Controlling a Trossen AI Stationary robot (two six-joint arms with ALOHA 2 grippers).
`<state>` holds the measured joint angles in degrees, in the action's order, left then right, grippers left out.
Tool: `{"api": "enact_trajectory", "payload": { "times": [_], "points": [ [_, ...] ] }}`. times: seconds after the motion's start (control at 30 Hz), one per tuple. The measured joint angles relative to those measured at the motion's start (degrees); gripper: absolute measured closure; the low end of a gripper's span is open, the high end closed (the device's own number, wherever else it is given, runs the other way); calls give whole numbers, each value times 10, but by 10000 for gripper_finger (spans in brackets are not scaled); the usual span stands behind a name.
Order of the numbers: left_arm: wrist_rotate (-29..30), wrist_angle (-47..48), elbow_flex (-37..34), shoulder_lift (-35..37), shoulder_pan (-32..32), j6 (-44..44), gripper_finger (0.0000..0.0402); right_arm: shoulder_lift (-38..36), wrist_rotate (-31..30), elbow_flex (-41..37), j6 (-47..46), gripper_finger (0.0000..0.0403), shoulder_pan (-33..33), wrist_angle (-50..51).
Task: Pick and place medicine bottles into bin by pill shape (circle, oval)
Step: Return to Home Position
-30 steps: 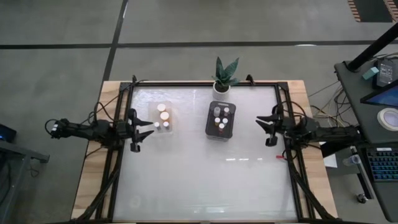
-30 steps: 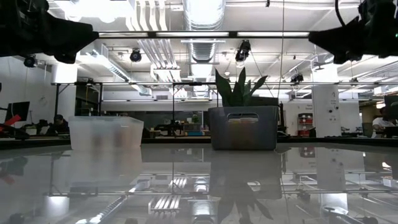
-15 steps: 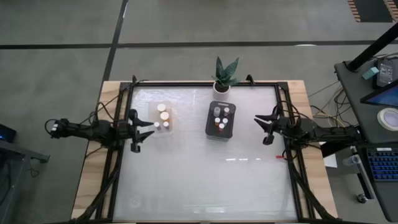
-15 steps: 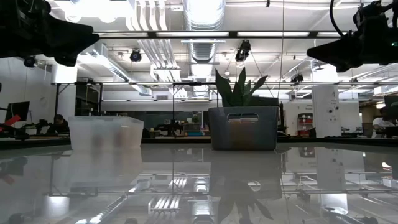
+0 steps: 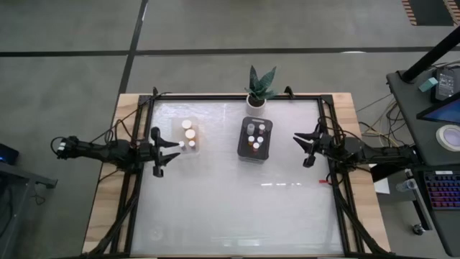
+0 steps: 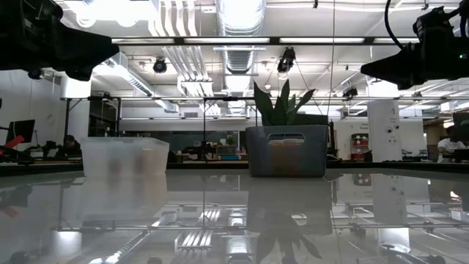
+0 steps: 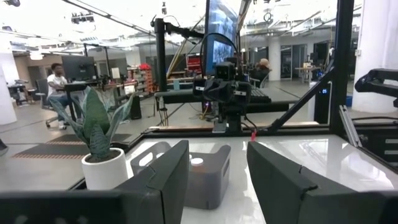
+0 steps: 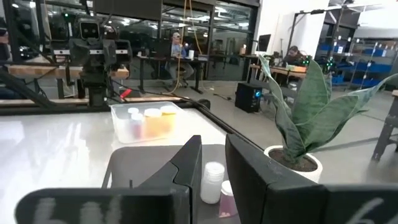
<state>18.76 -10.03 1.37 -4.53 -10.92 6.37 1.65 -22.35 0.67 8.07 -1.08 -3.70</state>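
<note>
The medicine bottles stand in two bins at the far middle of the table. Several white-capped ones, some orange, stand in the clear bin (image 5: 187, 137), which also shows in the right wrist view (image 8: 146, 122). Several more stand in the grey bin (image 5: 255, 137); one white-capped bottle (image 8: 212, 181) shows between my right fingers. My left gripper (image 5: 171, 150) is open and empty, just left of the clear bin and above the table. My right gripper (image 5: 302, 149) is nearly shut and empty, right of the grey bin, also raised.
A potted green plant (image 5: 260, 88) stands at the far edge behind the grey bin. Black frame rails (image 5: 327, 129) run along the table's left, right and far sides. The white tabletop (image 5: 230, 208) lies bare toward the near edge. People sit in the room beyond.
My right gripper has dipped a little, staying raised and nearly shut. The bins and bottles have kept still.
</note>
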Motion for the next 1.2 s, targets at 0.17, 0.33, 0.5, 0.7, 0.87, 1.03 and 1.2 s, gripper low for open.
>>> {"api": "enact_trajectory", "payload": {
  "times": [0.17, 0.33, 0.5, 0.7, 0.87, 1.03, 1.2],
  "points": [
    [0, 0, 0, -5, 0, 0, 253, 0, 0, 0, -7, 339, 0, 0],
    [0, 0, 0, -9, 0, 0, 253, 0, 0, 0, -6, 339, 0, 0],
    [0, 0, 0, -11, 0, 0, 253, 0, 0, 0, -6, 339, 0, 1],
    [0, 1, 0, -11, 0, 0, 253, 0, -1, 0, -6, 339, 0, 1],
    [0, 0, 0, -11, 0, 0, 253, 0, -1, -1, -6, 339, 0, 1],
    [0, 0, 0, -11, 0, 0, 253, 0, -1, -1, -6, 339, 0, 1],
    [0, 0, 0, -11, 0, 0, 253, 0, -1, -1, -6, 339, 0, 1]
  ]
}}
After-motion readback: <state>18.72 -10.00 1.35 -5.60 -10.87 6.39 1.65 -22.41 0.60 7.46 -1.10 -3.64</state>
